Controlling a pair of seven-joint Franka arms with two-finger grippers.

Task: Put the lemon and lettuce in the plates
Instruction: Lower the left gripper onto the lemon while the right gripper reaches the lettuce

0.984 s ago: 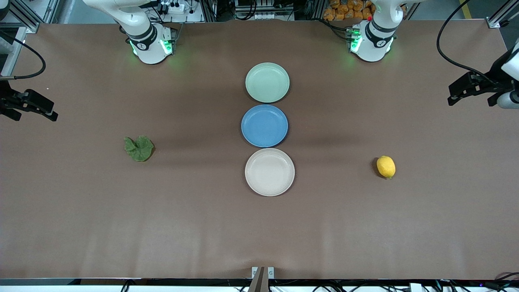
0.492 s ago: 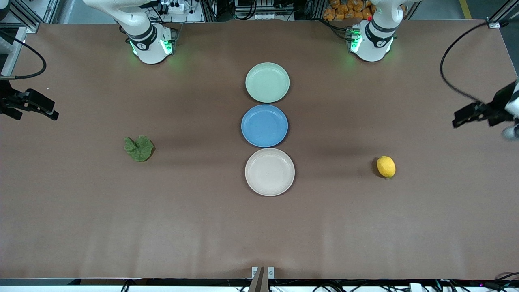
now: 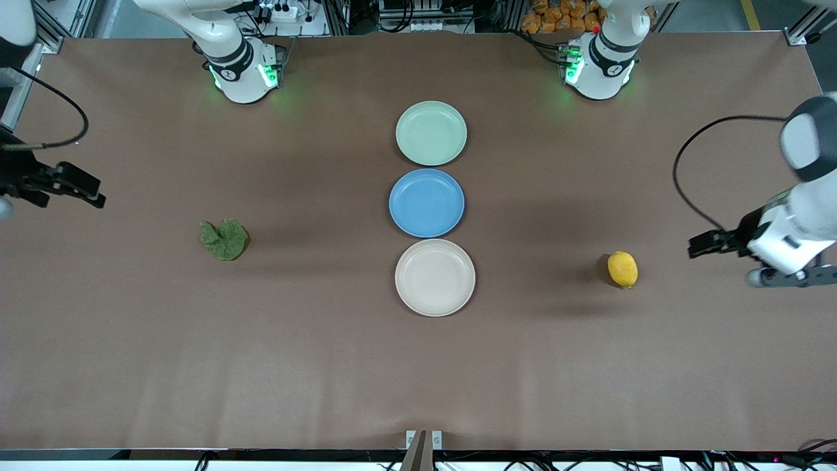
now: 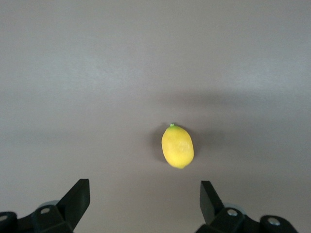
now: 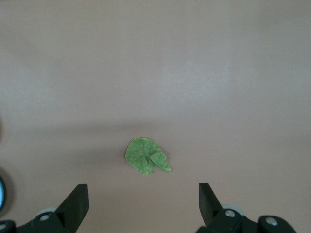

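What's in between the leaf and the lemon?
The beige plate sits between the lettuce and the lemon, with bare table on each side of it. The front view shows this.

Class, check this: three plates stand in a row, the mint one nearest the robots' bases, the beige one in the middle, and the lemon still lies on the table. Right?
Not quite. The front view shows the blue plate in the middle; the beige plate is nearest the camera. The mint plate and lemon are as stated.
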